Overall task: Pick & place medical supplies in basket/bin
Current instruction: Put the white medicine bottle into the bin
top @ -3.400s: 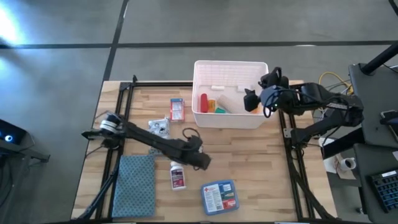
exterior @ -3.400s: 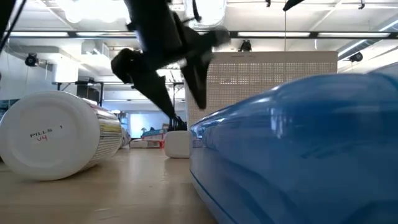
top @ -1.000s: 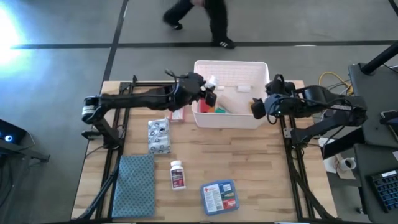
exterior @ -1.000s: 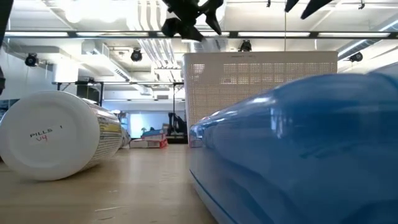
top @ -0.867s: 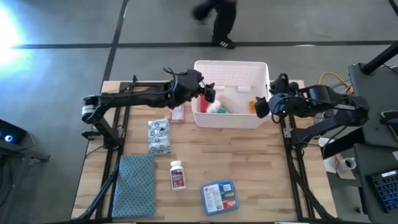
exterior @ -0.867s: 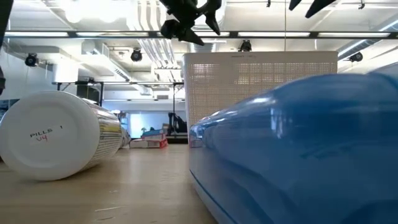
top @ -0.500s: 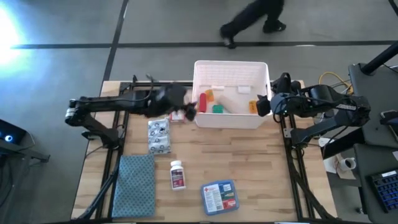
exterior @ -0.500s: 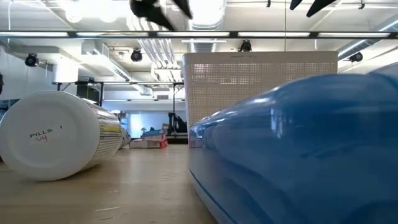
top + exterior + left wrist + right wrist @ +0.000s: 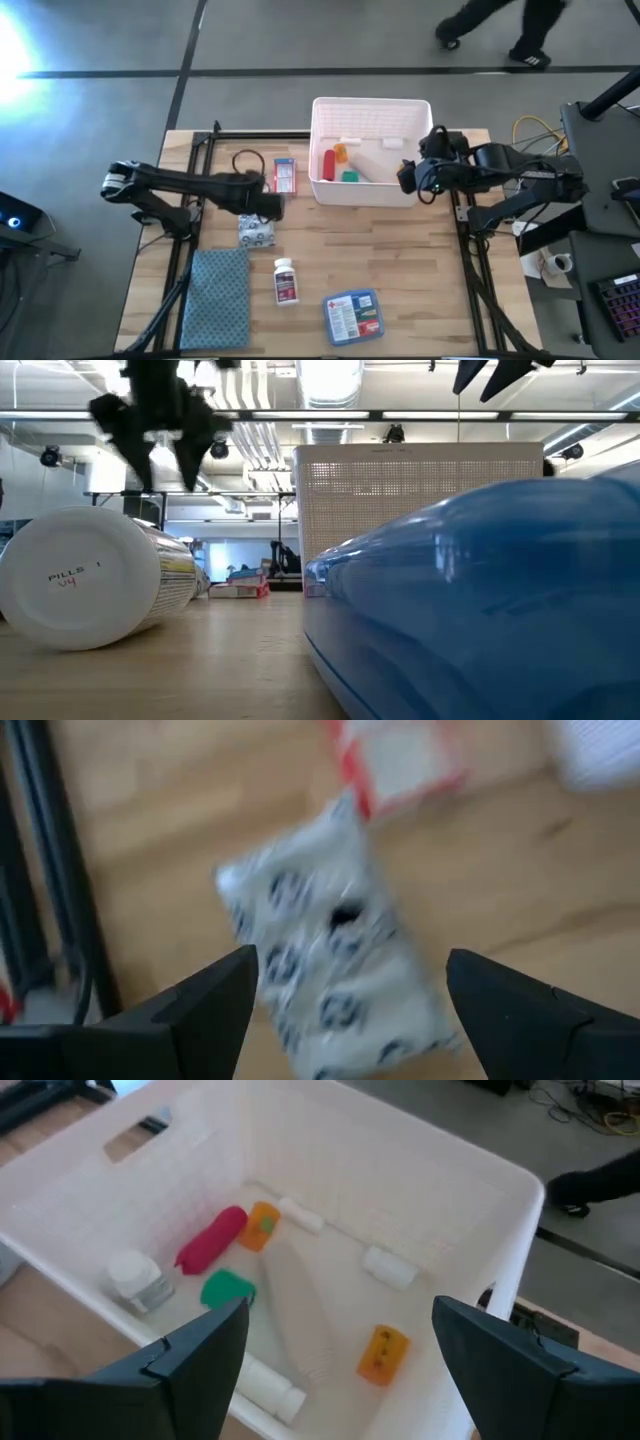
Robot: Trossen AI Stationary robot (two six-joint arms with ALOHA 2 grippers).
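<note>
My left gripper (image 9: pixel 266 206) is open and hovers over the soft white pouch printed with blue marks, which lies flat on the table (image 9: pixel 420 280) and shows between the fingers in the left wrist view. The red-white small box (image 9: pixel 284 175) lies just beyond it. My right gripper (image 9: pixel 340 1310) is open, raised by the right near corner of the white bin (image 9: pixel 370 195) and looking into it. In the bin lie a red tube (image 9: pixel 210 1240), orange vials (image 9: pixel 382 1352) and white bottles (image 9: pixel 135 1275). A white pill bottle (image 9: pixel 286 280) and the blue first-aid packet (image 9: pixel 352 315) lie near the table's near edge.
A blue-grey folded cloth (image 9: pixel 215 298) lies at the table's near left corner. In the low view the pill bottle (image 9: pixel 90 580) and the blue packet (image 9: pixel 480 610) stand close in front. Black frame rails (image 9: pixel 185 250) run along both table sides. A person (image 9: pixel 500 25) walks beyond the far edge.
My left gripper has drawn back from above the bin's left wall, moving toward the table's left and near edges and down, until it stands over the soft white pouch. The person beyond the table has walked to the right.
</note>
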